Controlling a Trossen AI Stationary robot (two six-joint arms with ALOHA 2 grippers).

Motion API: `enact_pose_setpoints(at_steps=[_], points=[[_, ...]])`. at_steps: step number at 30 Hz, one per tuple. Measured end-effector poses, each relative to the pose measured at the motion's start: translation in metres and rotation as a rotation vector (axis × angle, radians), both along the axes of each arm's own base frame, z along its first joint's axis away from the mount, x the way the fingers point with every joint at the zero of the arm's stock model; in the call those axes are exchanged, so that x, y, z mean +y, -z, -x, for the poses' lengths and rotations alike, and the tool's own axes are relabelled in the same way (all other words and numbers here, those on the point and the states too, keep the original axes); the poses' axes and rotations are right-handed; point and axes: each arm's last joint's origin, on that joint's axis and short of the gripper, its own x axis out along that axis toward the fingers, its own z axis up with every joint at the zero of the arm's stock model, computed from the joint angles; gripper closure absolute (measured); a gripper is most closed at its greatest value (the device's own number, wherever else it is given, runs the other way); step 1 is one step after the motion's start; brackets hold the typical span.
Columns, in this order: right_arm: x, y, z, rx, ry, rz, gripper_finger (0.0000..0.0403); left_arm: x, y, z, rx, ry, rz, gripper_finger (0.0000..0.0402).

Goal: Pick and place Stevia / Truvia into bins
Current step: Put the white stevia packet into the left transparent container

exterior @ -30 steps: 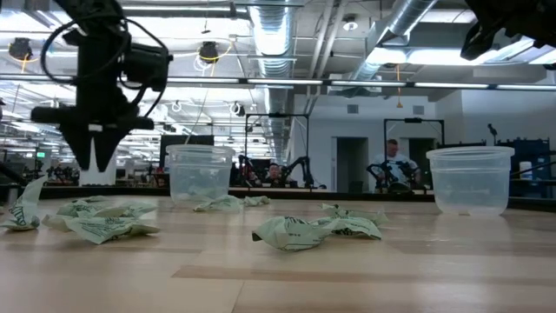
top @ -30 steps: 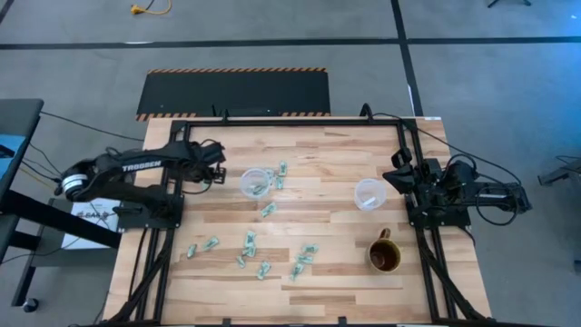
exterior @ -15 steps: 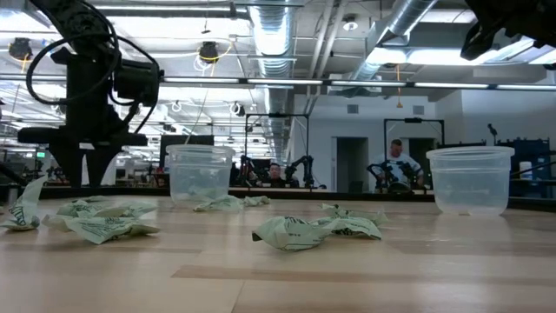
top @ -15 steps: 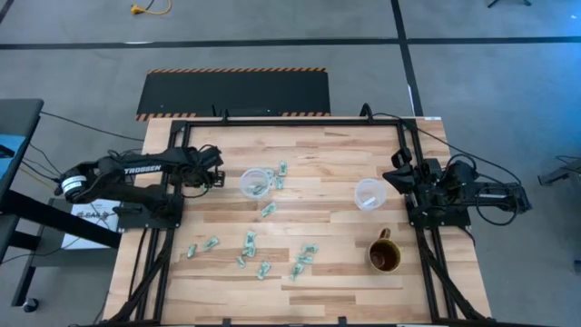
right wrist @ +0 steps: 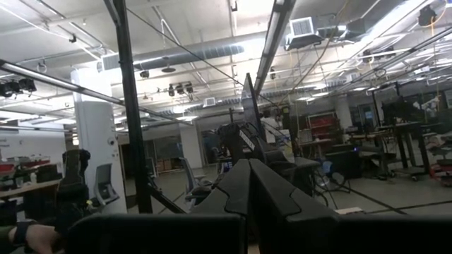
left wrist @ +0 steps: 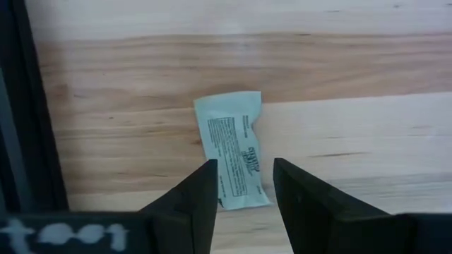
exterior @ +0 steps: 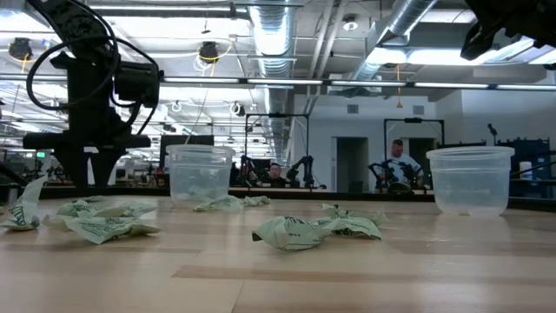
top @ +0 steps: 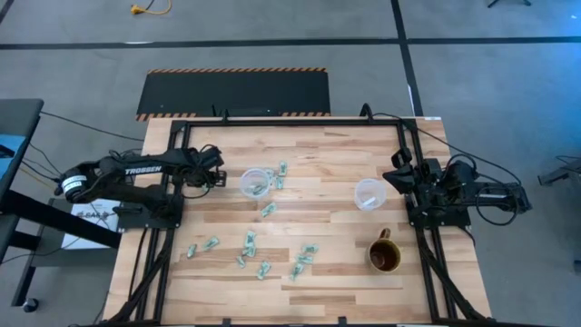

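Stevia sachet (left wrist: 234, 150) lies flat on the wooden table (top: 318, 272) near its left edge, just ahead of my left gripper (left wrist: 244, 187) — jaws parted, nothing held, fingertips straddling the packet's near end. Step in hand, as I judge it: the approach for a pick. Next move calls for a straight descent until the tips bracket the paper, then a close, then a carry to the left bin (top: 255, 182), which already holds some green. The packet is pale green, printed, slightly creased and skewed to my fingers, so a small wrist turn may help. More sachets (top: 251, 241) lie scattered mid-table. Right bin (top: 369, 193) stands beside my right gripper (right wrist: 248, 185) — clenched, empty, parked raised at the right edge.
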Motion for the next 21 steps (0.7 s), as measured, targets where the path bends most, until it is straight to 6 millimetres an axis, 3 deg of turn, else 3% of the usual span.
enact_pose_setpoints(at_steps=[9,21], points=[[0.000,0.000,0.000,0.000,0.000,0.000,0.0403,0.001,0.002,0.000,0.021,-0.001,-0.019,0.0275],[0.000,0.000,0.000,0.000,0.000,0.000,0.0403,0.006,0.019,-0.008,0.110,0.021,0.034,0.0275]])
